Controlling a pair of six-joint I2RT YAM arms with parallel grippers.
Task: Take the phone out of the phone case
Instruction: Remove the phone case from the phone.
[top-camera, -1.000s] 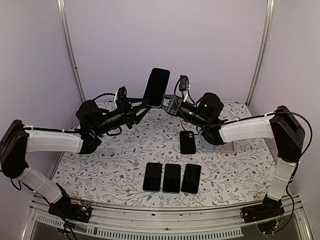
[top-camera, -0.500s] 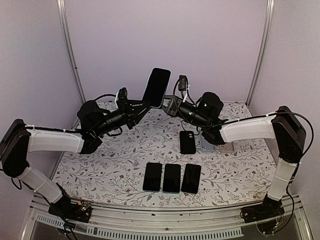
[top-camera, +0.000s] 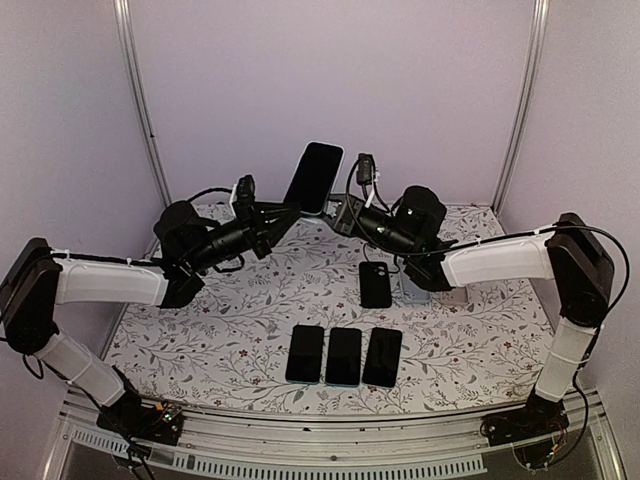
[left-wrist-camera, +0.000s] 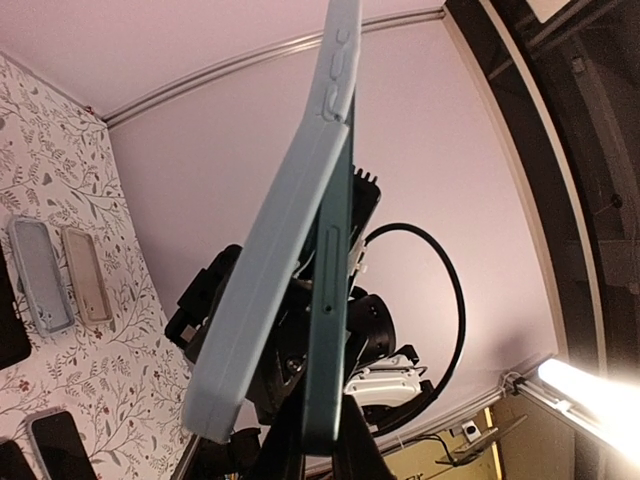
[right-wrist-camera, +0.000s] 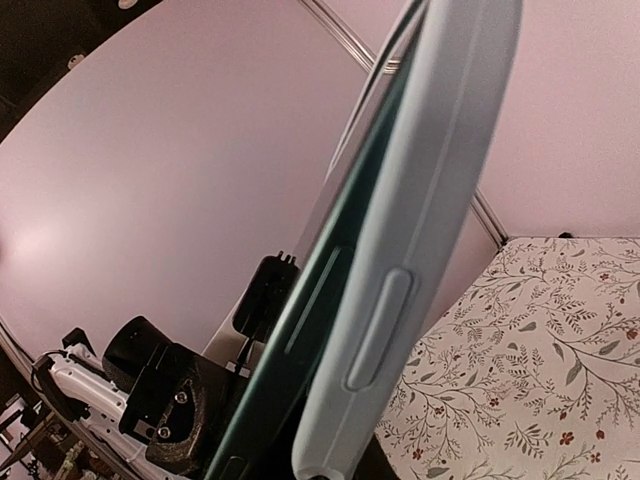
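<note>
I hold the phone (top-camera: 314, 176) up in the air over the far middle of the table (top-camera: 250, 300), screen tilted toward the near side, with one arm at each of its lower corners. That way neither hand blocks the other and the two parts can be pulled apart. My left gripper (top-camera: 289, 211) is pinched shut on the phone's edge. In its wrist view the dark edge of the phone runs down between its fingers, while the pale blue phone case (left-wrist-camera: 270, 270) has sprung away from the phone at that lower end, its corner hanging free. My right gripper (top-camera: 340, 213) is also clamped tight at the other lower corner. It looks to be on the case side, though its fingertips are hidden, so I judge that rather than see it. The top of the case appears to hug the phone.
</note>
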